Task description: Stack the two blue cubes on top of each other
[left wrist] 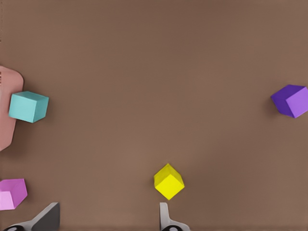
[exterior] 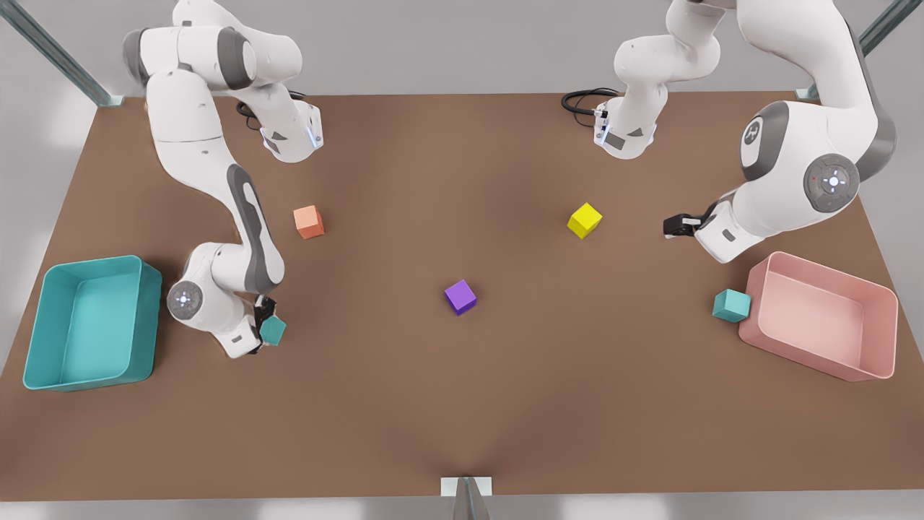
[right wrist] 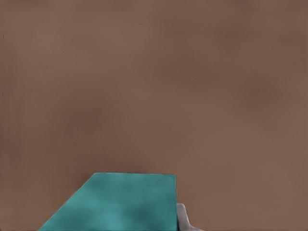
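Closest to the camera in the front view, the teal bin [exterior: 148,318] sat on the worktop [exterior: 462,404] at the front view's left. Just beside it, the right claw [exterior: 266,319] was pinching a teal cube [exterior: 274,331]. In the right wrist view that cube [right wrist: 120,202] sat right up against one finger [right wrist: 182,216]. Couldn't tell whether it was resting on the worktop or lifted a bit.

Over on the front view's right, the second teal cube [exterior: 731,305] sat on the worktop, touching or nearly touching the outer wall of the pink bin [exterior: 794,350]. The left wrist view showed the same thing: cube [left wrist: 29,107] tucked against the bin's corner [left wrist: 5,110]. So the two teal cubes were well apart, at opposite ends of the worktop.

The purple cube [exterior: 460,297] sat near the middle, between them.

Farther back, the left claw [exterior: 675,225] hovered above the worktop on the front view's right, fingers spread wide with nothing in between [left wrist: 109,208]. The yellow cube [exterior: 584,219] was near it, and the left wrist view also caught a pink-magenta cube [left wrist: 12,193] beside one finger. The orange cube [exterior: 309,222] sat at about the same depth on the other side.
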